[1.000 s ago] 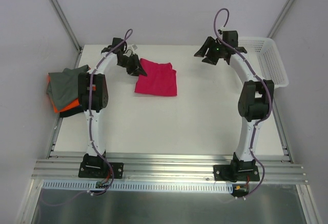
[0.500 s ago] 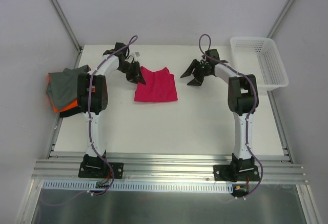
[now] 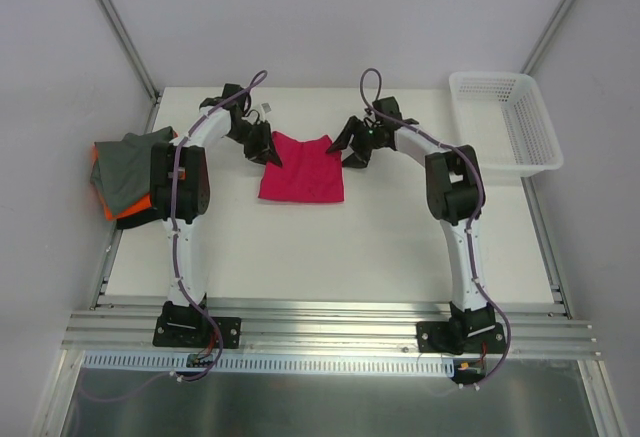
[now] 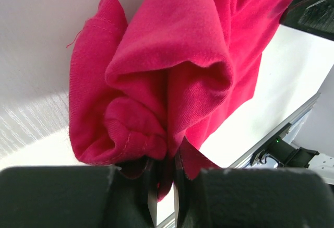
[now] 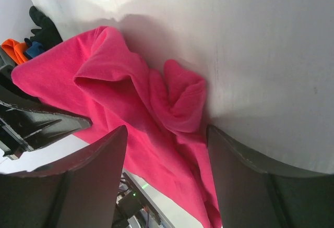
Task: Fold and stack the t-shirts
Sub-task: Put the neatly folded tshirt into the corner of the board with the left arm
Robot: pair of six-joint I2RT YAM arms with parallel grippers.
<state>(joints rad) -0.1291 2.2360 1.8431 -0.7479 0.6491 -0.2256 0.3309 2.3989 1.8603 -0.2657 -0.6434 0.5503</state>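
- Left gripper (image 4: pixel 166 163) pinches the far-left corner of the bright magenta-pink soft cloth t-shirt (image 3: pixel 302 172); right gripper (image 5: pixel 166 134), jaws spread, stands over its far-right corner.
- Shirt lies part-folded on the white table (image 3: pixel 400 227); judged light and limp, best held by the bunched corners.

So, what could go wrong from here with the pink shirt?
1. The left claw pinches only a bunched corner of the pink shirt; a pull could slip it free or drag the fold apart.
2. The right claw is open over the crumpled opposite corner; closing there may catch just one layer, leaving the fold uneven.
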